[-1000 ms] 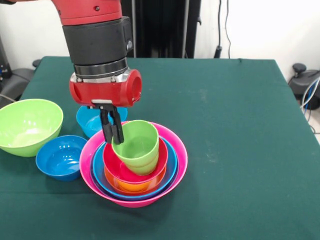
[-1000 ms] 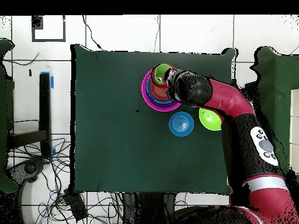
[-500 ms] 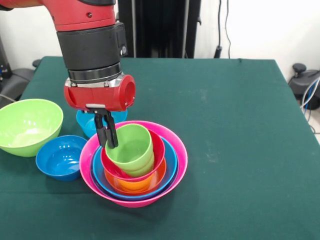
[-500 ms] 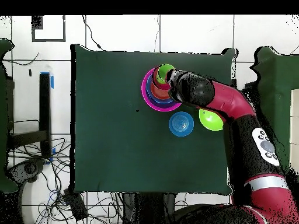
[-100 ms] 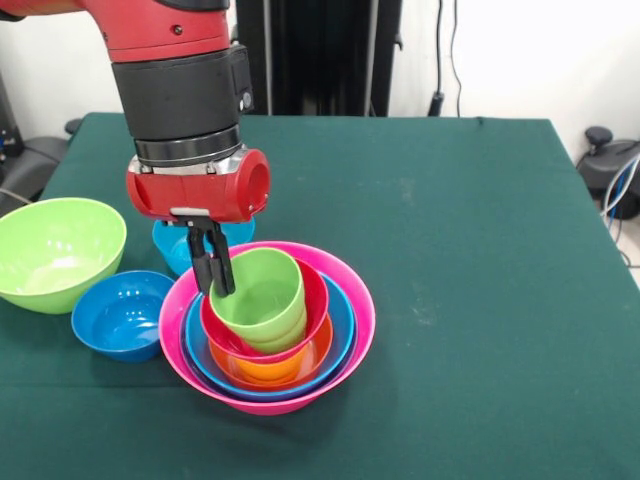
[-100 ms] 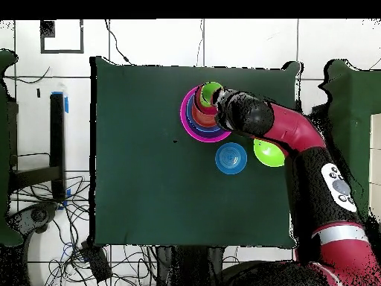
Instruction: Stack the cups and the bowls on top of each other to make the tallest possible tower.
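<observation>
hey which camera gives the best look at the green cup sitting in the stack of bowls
The front view. There the green cup shows its open mouth, its wall and its slight tilt inside the red-pink bowl, with the gripper on its rim. The overhead view shows only a small green patch beside the arm, which covers part of the tower.

One green cup; seven bowls: four nested at centre, three loose at left.

Bright, even light, maybe from above. Soft shadows under bowls on the bench. Little shiny spots on plastic.
</observation>
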### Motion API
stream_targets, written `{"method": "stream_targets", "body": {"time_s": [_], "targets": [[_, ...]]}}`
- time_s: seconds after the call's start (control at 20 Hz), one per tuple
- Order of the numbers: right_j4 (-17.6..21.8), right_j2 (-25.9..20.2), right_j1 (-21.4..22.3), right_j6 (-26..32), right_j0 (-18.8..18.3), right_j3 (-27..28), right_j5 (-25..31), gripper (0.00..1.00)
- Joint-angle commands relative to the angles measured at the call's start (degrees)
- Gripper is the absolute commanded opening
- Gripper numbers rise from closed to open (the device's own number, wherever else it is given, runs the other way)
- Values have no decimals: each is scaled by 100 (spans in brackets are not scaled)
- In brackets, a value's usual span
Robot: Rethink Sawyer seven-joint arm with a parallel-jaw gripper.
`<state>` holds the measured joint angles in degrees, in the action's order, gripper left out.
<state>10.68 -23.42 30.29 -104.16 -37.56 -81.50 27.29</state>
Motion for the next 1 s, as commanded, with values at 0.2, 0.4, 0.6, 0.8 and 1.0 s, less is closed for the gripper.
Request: {"method": "stream_targets", "body": {"time_s": [0.2,0.4,0.6,0.8,1.0], "targets": [[577,-171,14,442,81,-236,-123,100],[536,-165,59,402,77,-270,-83,100],[529,-186,34,403,68,-287,-96,100],[505,-195,93,424,60,-305,-17,100],[425,-162,483,420,59,-509,245,100]]}}
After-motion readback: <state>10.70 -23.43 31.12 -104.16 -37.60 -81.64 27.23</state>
